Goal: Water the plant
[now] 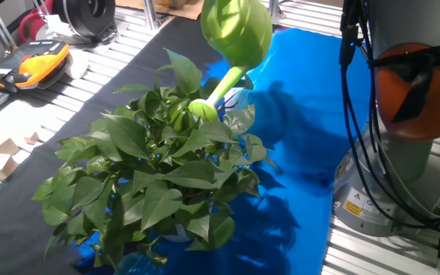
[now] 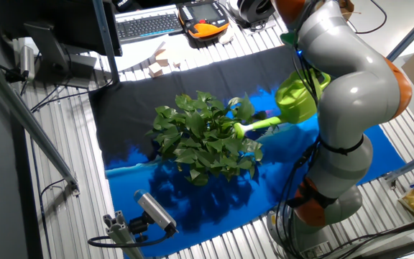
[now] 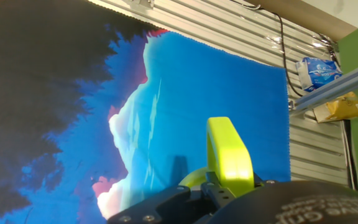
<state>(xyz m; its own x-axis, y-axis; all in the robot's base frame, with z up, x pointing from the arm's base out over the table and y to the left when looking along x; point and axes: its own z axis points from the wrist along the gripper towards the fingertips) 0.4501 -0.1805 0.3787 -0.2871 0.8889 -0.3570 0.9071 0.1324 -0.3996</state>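
The surface is ribbed metal slats, covered in the middle by a cloth printed black on one side and bright blue on the other; the blue half beyond the leaves lies open, while clutter lines the far edge: a keyboard, an orange-and-black pendant and pale wooden blocks. The plant stands about where black meets blue, a broad bush of glossy, pointed, heart-shaped leaves that hide its pot almost wholly. Above its edge hangs a lime-green plastic watering can, tilted, its spout running down to a round head just over the leaves. The can's top is cut off in one fixed view, and the grey arm covers part of it in the other. The tool shows only at the bottom of the hand view, dark and close, a yellow-green handle rising between its parts; it appears closed on that handle, though its fingers are not clearly visible.
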